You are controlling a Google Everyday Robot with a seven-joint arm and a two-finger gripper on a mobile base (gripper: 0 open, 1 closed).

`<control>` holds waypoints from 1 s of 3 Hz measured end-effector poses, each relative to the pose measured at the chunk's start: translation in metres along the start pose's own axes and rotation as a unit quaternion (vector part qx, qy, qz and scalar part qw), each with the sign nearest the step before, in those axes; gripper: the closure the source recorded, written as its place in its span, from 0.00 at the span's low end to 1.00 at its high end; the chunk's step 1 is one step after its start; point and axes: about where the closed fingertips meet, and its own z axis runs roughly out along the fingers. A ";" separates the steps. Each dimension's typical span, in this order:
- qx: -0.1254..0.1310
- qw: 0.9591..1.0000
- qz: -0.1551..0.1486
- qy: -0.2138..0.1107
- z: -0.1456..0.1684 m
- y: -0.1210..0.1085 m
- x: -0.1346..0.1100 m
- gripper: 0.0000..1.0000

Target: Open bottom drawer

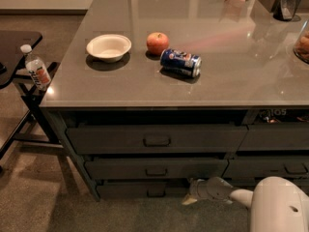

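The bottom drawer is the lowest, slimmest dark grey front of the left three-drawer stack, with a small rectangular handle at its centre. It sits a little forward of the cabinet frame. My gripper is at the end of the white arm that reaches in from the lower right. It is low, near the floor, at the right end of the bottom drawer front, to the right of the handle.
On the grey countertop sit a white bowl, an apple and a blue can on its side. A water bottle stands on a black stand at left. A neighbouring drawer stack is at right.
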 end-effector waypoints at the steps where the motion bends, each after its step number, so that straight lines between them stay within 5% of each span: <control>1: 0.000 1.000 0.000 0.000 0.000 0.000 0.000 0.42; 3: 0.000 1.000 0.000 0.000 -0.002 -0.001 -0.002 0.88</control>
